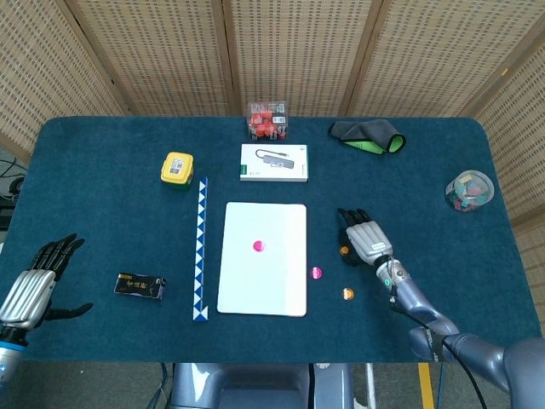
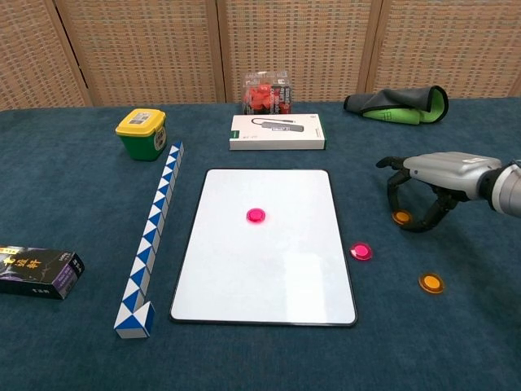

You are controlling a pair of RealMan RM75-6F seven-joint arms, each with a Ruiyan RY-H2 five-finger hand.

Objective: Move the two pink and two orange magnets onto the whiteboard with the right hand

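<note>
A white whiteboard [image 1: 262,285] [image 2: 260,281] lies mid-table with one pink magnet [image 1: 258,246] [image 2: 256,215] on it. The second pink magnet [image 1: 316,273] [image 2: 361,252] lies on the cloth just right of the board. My right hand [image 1: 368,239] [image 2: 440,175] arches over one orange magnet [image 1: 345,250] [image 2: 400,217], which sits on the table between its thumb and fingers; they stand apart around it. Nearer the front lies the other orange magnet [image 1: 347,294] [image 2: 431,283]. At the front left, my left hand [image 1: 34,285] rests open and holds nothing.
A blue-white zigzag ruler [image 1: 201,247] [image 2: 151,244] runs along the board's left side. Behind the board are a white box [image 1: 273,163], a red-filled clear box [image 1: 267,120], a yellow tub [image 1: 176,168] and a dark cloth [image 1: 368,135]. A black box [image 1: 140,285] lies front left, a bowl [image 1: 469,190] far right.
</note>
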